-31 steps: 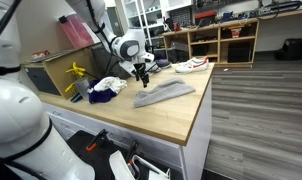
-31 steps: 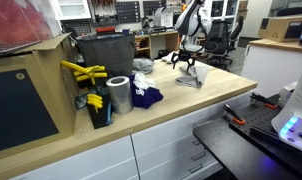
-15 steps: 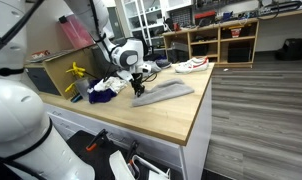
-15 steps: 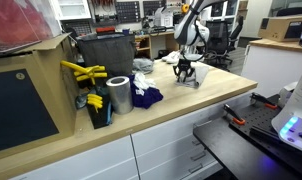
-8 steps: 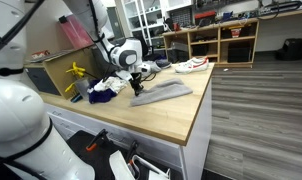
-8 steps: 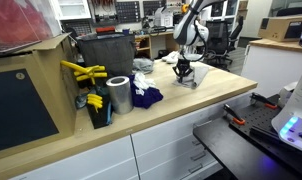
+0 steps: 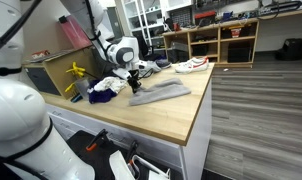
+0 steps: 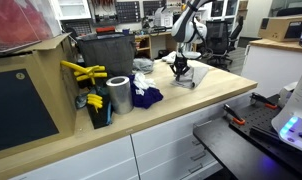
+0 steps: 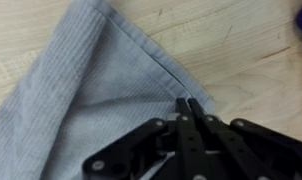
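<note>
Grey cloth (image 9: 91,90) is pinched at its hem by the closed gripper (image 9: 188,104). Its length is stretched diagonally, and the end left of the gripper is cut off.

Closed fingers (image 8: 181,68) pinch grey cloth (image 8: 192,78) on counter (image 8: 186,112).

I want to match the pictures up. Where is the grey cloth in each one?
Exterior view: the grey cloth lies mid-picture on the counter.
Exterior view: it lies far back, right of centre.
Wrist view: it fills the left side.
Shared landmark: the gripper, shut on the cloth's edge.
</note>
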Motion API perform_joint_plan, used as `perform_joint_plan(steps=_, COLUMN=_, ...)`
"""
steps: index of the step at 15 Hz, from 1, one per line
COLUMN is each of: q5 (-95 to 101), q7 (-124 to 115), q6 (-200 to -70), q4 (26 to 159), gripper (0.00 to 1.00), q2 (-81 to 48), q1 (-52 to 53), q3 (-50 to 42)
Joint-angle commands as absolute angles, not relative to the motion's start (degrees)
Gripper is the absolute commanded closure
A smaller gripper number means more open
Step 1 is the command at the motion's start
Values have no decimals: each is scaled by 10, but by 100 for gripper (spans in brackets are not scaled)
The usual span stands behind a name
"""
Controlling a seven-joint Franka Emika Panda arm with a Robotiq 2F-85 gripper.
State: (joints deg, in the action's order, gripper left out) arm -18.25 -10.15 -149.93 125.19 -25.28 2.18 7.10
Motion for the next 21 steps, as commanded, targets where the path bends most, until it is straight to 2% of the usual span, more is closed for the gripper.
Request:
perform_joint_plan(steps=1, q5=-189, q7=-78, q6=-1492, q4=1273, gripper=99, q2=-208, q1=22, q3=81)
perform_joint_plan(steps=7, q5=-220, q7=-39, q6=-1484, q4=1269, gripper=99, q2=-210, q1=18, q3=115)
perform_joint_plan(steps=8, q5=-223, q7=-38, q6=-1483, q4=1272, gripper=70, q2=-210, q1=18, q3=118)
perform_joint_plan(steps=10, q5=-224, q7=-32, q6=-1484, q4=1281, gripper=64, q2=-205, q1=17, q3=121)
perform_joint_plan(steps=18, q5=-158, q7=-36, q6=-1510, q4=1347, gripper=3, q2=-142, q1=11, q3=54)
perform_joint_plan(steps=21, q5=-142, q7=-50, q6=-1510, q4=1363, gripper=0, q2=-128, q1=12, q3=34)
